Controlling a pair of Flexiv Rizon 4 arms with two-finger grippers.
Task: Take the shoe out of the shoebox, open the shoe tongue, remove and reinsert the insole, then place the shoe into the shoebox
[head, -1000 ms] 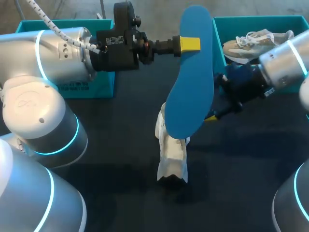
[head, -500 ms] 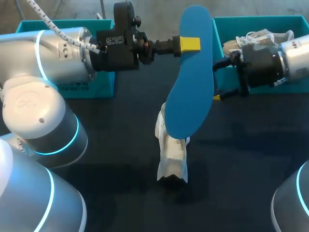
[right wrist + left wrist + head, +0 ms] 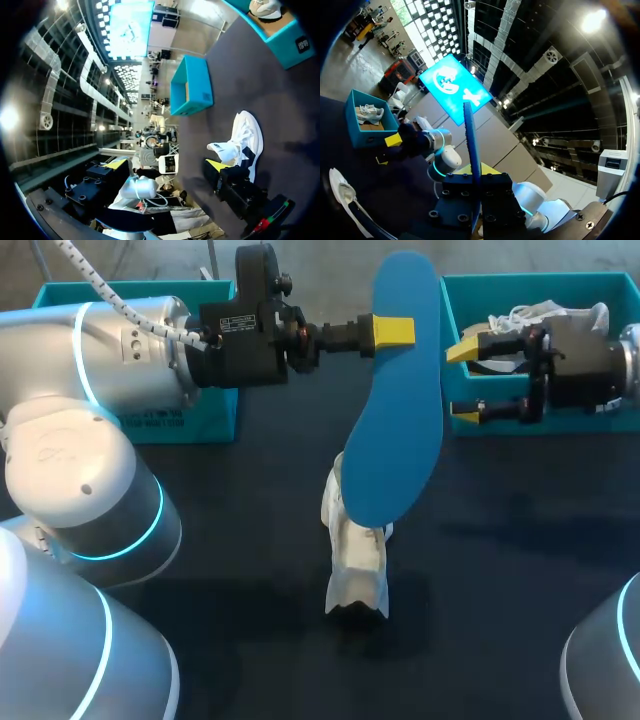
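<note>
dark worktop (image 3: 250, 540), white shoe (image 3: 357, 560) mid. left end effector (image 3: 395, 332) clamped on blue insole (image 3: 395, 420), long axis near upright, lower end over shoe. right end effector (image 3: 463, 382) spread wide, off by shoebox (image 3: 520, 280).

The blue insole (image 3: 395, 390) hangs upright in the air over the middle of the dark table (image 3: 500, 540). The white shoe (image 3: 357, 555) rests on the table at its middle, lying lengthwise from 12 to 6 o'clock. The teal shoebox (image 3: 540, 280) sits at 2 o'clock with a second shoe (image 3: 520, 315) inside.
</note>
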